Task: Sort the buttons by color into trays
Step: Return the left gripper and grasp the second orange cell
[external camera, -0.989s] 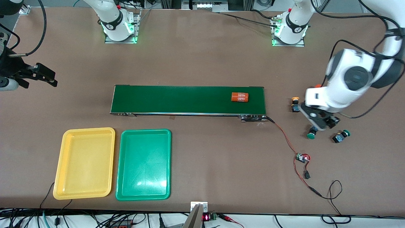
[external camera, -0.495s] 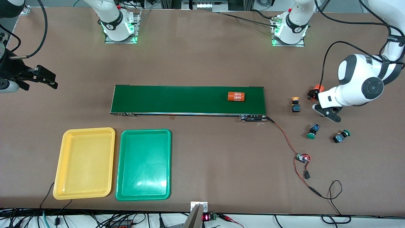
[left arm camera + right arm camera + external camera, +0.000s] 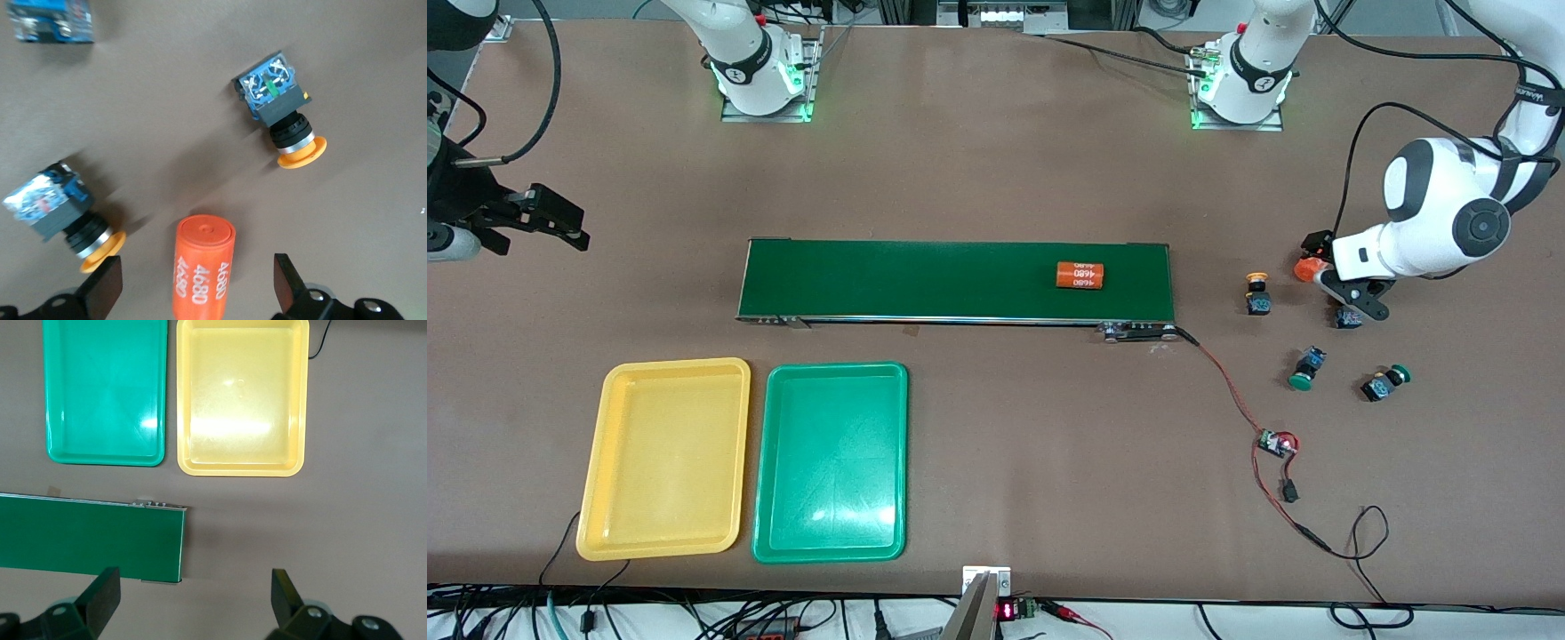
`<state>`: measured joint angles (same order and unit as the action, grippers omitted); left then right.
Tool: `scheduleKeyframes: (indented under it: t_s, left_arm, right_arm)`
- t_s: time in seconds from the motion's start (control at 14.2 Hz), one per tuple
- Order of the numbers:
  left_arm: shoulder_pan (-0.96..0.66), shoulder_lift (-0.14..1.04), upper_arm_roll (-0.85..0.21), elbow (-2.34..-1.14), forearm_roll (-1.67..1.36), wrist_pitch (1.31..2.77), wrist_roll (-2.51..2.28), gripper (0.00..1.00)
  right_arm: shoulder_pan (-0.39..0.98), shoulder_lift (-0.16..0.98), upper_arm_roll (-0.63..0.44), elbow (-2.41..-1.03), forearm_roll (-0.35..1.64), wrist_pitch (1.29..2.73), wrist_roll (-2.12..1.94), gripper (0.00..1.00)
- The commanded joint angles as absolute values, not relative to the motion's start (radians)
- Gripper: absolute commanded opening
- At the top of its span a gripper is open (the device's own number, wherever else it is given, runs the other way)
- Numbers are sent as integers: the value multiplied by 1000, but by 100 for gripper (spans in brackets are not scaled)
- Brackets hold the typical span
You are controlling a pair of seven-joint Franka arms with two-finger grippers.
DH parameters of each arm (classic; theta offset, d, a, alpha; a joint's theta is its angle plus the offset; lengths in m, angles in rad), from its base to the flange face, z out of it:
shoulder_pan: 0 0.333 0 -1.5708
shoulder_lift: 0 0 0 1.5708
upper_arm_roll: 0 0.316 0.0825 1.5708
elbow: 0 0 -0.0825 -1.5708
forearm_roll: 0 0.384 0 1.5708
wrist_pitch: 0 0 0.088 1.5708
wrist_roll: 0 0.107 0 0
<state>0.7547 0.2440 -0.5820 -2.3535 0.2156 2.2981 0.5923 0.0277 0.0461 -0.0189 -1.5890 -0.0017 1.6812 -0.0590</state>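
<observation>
My left gripper (image 3: 1320,271) hangs open, low over a loose orange cylinder (image 3: 203,273) that lies on the table between its fingers, untouched. A yellow-capped button (image 3: 283,113) lies on each side of it; one (image 3: 1257,293) is near the belt's end, the other (image 3: 1347,317) is half hidden under the hand. Two green-capped buttons (image 3: 1305,369) (image 3: 1384,384) lie nearer the front camera. The yellow tray (image 3: 665,373) and green tray (image 3: 831,378) sit side by side toward the right arm's end. My right gripper (image 3: 195,597) waits open, high beside the conveyor's end, holding nothing.
A long dark-green conveyor belt (image 3: 925,280) crosses the middle, carrying another orange cylinder (image 3: 1080,275). A red wire with a small circuit board (image 3: 1276,442) trails from the belt's end toward the front edge.
My left arm has swung away from the green-capped buttons and come down over the loose orange cylinder. The cylinder on the belt has travelled toward the right arm's end. The right arm has stayed put.
</observation>
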Motion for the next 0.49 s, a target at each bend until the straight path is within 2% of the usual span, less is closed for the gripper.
scheduleKeyframes:
  t_s: [0.0, 0.21, 0.42]
  left_arm:
    - [773, 207, -594, -2472, 192, 2406, 627, 100]
    - [795, 199, -592, -2536, 192, 2456, 647, 100]
    - [796, 193, -591, -2534, 192, 2460, 698, 100]
  right_arm:
    - [23, 49, -15, -1578, 9, 1684, -75, 100]
    - [21, 55, -15, -1582, 9, 1677, -66, 100]
    - [21, 138, -15, -1578, 0, 1672, -78, 100]
